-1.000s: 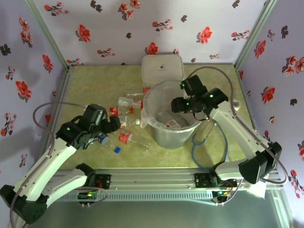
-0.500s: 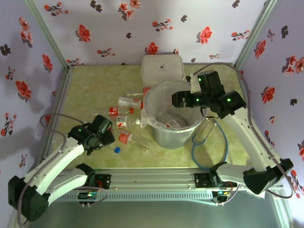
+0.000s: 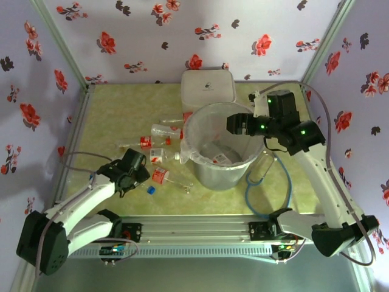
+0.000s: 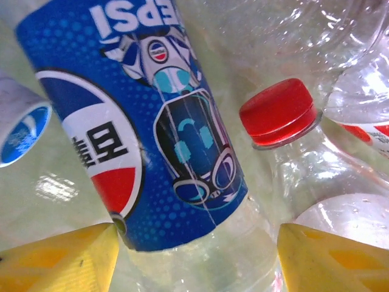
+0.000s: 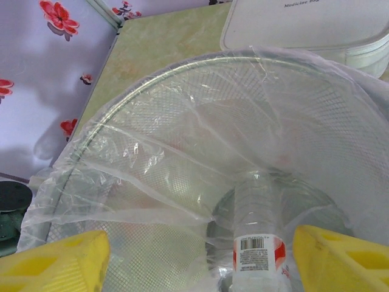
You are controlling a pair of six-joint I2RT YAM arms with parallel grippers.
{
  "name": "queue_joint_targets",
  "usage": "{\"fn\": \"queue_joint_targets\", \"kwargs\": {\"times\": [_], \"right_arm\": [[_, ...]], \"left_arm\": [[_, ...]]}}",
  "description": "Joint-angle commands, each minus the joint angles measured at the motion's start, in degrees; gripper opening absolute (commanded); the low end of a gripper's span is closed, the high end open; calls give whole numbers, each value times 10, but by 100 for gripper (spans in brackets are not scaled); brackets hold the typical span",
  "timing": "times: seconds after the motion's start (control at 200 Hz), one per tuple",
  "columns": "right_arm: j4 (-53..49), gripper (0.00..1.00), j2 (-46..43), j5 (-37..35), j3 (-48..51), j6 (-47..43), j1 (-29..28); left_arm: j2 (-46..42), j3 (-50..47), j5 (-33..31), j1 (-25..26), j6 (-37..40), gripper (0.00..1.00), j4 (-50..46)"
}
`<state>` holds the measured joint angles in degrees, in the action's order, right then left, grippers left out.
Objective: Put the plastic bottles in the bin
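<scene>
top external: several loose bottles [image 3: 161,156] lie on table [image 3: 121,109] left of bin [image 3: 186,137], so most work is left | left wrist: left gripper [image 4: 197,255] jaws apart astride blue Pepsi bottle [image 4: 152,134], seemingly unclamped | right wrist: right gripper [image 5: 200,255] wide, empty, over bin; one red-label bottle [image 5: 258,243] inside

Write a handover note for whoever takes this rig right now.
Left gripper: fingers astride the blue-labelled bottle lying on the table; grip unclear.
Right gripper: open, empty, above the bin.
Done: at least one red-labelled bottle lies in the bin.
Left: the blue-labelled bottle and several loose bottles on the table beside the bin.
</scene>
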<state>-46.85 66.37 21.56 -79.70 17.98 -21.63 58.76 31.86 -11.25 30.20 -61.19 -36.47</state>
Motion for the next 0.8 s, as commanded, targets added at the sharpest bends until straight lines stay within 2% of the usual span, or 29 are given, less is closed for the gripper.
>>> {"fn": "queue_joint_targets", "kwargs": {"times": [0.0,0.12,0.365,0.575,0.69,0.795], "right_arm": [[12,80,-7,17,8,-3,5],[12,79,-11,17,9,-1,7],[8,79,-10,4,5,1,9],[6,80,-12,-20,2,6,9],[-13,80,-6,-74,-9,11,11],[-16,79,3,-68,-13,18,11]], "left_arm": [[8,-2,8,-4,-6,63,19],[-7,11,4,-4,-1,56,-4],[-60,68,-14,-4,14,48,-80],[-87,175,-14,-4,38,45,-116],[-67,267,26,-4,74,43,-95],[-11,356,136,-3,120,42,-62]]}}
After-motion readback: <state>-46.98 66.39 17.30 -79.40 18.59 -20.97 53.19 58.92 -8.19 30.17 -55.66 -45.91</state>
